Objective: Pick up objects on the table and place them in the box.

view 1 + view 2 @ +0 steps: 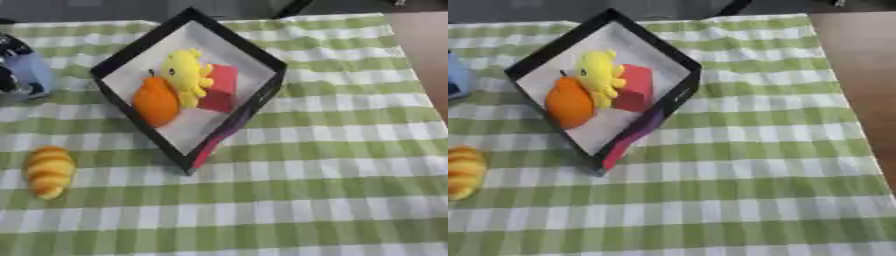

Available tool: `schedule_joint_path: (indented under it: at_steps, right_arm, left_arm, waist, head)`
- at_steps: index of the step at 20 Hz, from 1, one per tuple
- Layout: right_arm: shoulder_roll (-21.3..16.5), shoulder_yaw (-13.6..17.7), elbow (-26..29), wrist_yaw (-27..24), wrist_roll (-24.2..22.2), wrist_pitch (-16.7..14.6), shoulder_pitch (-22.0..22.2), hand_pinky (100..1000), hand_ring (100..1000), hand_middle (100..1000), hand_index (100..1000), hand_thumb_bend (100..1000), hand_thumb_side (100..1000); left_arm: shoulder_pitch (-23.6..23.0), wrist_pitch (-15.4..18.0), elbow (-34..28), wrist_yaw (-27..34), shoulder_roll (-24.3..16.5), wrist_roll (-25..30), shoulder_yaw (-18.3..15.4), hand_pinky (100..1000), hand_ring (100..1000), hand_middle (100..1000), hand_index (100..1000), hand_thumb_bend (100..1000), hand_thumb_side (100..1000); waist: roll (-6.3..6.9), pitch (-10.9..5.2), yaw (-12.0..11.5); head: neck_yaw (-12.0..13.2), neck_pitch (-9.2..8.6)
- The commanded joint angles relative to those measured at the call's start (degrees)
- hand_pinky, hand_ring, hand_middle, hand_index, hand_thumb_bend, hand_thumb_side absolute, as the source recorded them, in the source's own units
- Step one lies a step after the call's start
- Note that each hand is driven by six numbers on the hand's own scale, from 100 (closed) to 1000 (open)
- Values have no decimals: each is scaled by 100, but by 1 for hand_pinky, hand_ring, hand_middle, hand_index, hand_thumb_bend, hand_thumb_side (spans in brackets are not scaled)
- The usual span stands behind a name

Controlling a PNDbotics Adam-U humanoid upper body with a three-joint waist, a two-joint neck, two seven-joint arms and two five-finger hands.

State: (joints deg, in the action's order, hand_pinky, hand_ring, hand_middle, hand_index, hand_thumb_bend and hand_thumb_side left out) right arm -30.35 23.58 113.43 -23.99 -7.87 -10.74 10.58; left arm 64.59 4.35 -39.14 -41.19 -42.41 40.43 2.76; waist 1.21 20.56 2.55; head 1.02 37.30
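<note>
A black-walled box (238, 38) with a white floor sits askew on the checked cloth, left of centre. Inside it lie an orange fruit (156, 102), a yellow soft toy (186, 75) and a red block (220, 90), the toy between the other two. A golden ridged bread roll (48, 171) lies on the cloth to the box's lower left, apart from it. At the left edge stands a light blue and black thing (26, 70), partly cut off; I cannot make out what it is. Neither hand shows in either view.
The green and white checked cloth (332, 190) covers the table. Bare brown tabletop (859, 65) shows past the cloth's right edge. A dark band runs along the far edge.
</note>
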Motion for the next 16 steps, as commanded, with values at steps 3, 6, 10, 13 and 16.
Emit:
schedule_joint_path:
  at_steps: [3,6,10,13,16]
  right_arm:
    - [-293,51,116,-163,-21,-26,43,790,716,698,844,100,522]
    - [-372,52,116,-270,-33,-43,73,791,717,699,844,100,520]
    - [-511,37,116,-409,-58,-73,70,791,717,700,845,100,517]
    - [-616,11,116,-514,-84,-87,40,791,718,700,845,100,517]
    - [-683,4,116,-612,-99,-93,31,791,718,701,845,100,517]
  left_arm:
    - [190,134,-381,138,-253,-48,101,583,641,660,700,100,100]
    - [252,250,-743,413,-194,9,224,579,635,654,694,100,100]
    - [310,390,-1439,832,-81,45,480,569,622,644,686,100,100]
    - [356,355,-1978,1176,62,20,658,562,613,633,677,100,100]
    - [435,218,-2259,1368,271,-21,767,553,604,625,670,100,100]
  waist:
    - [48,-325,-52]
    - [31,-426,-110]
    - [25,-537,-169]
    - [28,-610,-170]
    - [31,-677,-159]
  head:
    - [-74,139]
    - [-171,226]
    - [-350,314]
    - [-423,344]
    - [-416,322]
